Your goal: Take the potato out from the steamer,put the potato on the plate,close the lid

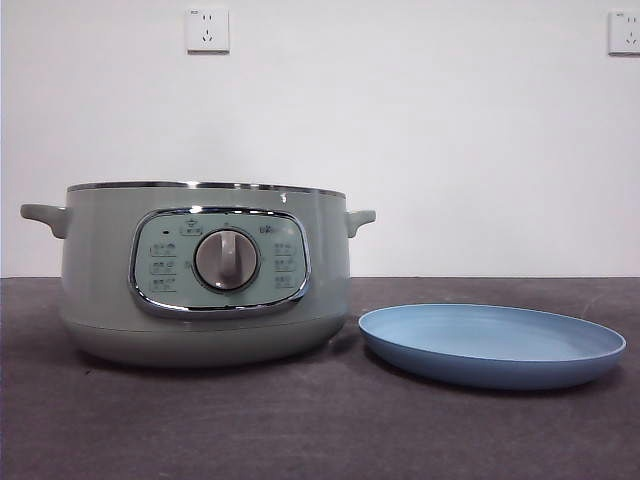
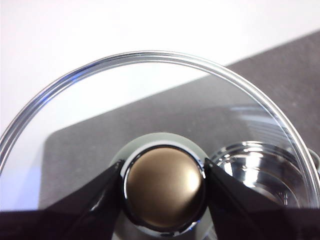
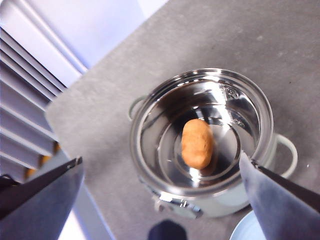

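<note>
The pale-green steamer (image 1: 200,280) stands uncovered on the left of the table, with the light-blue plate (image 1: 490,345) bare to its right. No arm shows in the front view. My left gripper (image 2: 164,175) is shut on the knob (image 2: 165,192) of the glass lid (image 2: 150,55), which it holds in the air; the steamer's shiny inside (image 2: 260,170) shows through the glass. My right gripper (image 3: 161,157) hangs open high above the steamer (image 3: 137,130). In its steel bowl lies the orange-brown potato (image 3: 196,143). An edge of the plate (image 3: 245,231) shows beside the pot.
The dark grey table (image 1: 320,430) ends at a white wall with two sockets (image 1: 207,30) (image 1: 624,32). In the right wrist view, white slats (image 3: 25,100) run beyond the table's edge.
</note>
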`<action>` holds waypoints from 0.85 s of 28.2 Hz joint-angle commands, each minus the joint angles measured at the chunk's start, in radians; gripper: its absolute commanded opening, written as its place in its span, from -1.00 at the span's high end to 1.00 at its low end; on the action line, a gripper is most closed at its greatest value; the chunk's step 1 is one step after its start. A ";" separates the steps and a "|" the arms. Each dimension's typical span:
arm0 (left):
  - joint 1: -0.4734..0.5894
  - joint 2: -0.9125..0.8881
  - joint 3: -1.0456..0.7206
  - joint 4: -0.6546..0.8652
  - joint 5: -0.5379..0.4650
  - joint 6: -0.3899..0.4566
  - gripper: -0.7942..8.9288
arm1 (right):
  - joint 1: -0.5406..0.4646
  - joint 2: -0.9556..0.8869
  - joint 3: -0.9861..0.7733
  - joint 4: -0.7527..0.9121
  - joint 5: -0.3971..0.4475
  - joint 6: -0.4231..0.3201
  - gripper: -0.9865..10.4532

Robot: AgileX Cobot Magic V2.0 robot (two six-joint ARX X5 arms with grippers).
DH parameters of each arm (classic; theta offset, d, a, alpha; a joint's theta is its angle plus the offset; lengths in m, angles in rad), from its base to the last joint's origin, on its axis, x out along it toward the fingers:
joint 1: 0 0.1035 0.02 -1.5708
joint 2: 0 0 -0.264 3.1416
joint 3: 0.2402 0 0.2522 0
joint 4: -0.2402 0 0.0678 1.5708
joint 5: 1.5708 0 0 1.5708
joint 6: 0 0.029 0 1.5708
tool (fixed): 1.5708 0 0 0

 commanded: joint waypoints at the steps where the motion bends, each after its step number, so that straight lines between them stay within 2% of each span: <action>1: 0.009 -0.043 0.015 -0.049 0.001 0.012 0.85 | 0.050 0.071 0.060 -0.005 0.046 -0.019 -0.32; 6: 0.009 -0.093 0.014 -0.051 0.001 0.012 0.85 | 0.139 0.214 0.187 -0.033 0.093 -0.051 -0.32; 10: 0.009 -0.105 0.013 -0.055 0.002 0.011 0.85 | 0.200 0.333 0.291 -0.062 0.208 -0.084 -0.32; 13: 0.009 -0.105 0.009 -0.056 0.004 0.011 0.85 | 0.246 0.467 0.387 -0.124 0.247 -0.116 -0.32; 19: 0.009 -0.101 -0.032 -0.056 0.005 0.011 0.85 | 0.281 0.649 0.400 -0.122 0.367 -0.160 -0.32; 24: 0.009 -0.092 -0.035 -0.056 0.024 0.011 0.85 | 0.286 0.742 0.400 -0.091 0.374 -0.165 -0.32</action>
